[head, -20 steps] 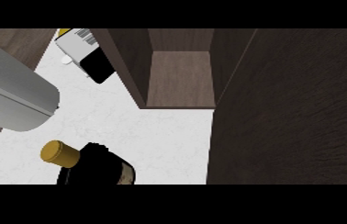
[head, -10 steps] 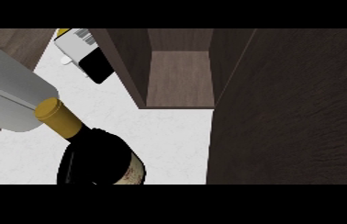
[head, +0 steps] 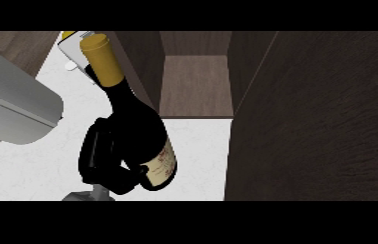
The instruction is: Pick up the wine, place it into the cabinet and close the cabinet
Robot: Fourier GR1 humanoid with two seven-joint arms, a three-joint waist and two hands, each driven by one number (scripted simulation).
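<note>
The wine bottle (head: 129, 123) is dark glass with a gold-capped neck (head: 100, 53) and a pale label (head: 164, 165). It stands upright above the white counter (head: 196, 153), left of the cabinet. My left hand (head: 100, 158) is curled round its lower body from the left, and a bit of grey wrist (head: 87, 195) shows at the lower edge. The open cabinet compartment (head: 196, 85) lies just right of the bottle's neck, and its dark door (head: 303, 118) fills the right side of the view. No right hand shows.
A large rounded grey body (head: 22, 113) fills the left edge. A white and black object (head: 74, 53) lies behind the bottle's neck at the top left. The cabinet's dark side wall (head: 144, 73) stands between the bottle and the compartment.
The bottle has risen from the lower edge and swung upright; its capped neck has moved up to the top left, and the hand round it now shows.
</note>
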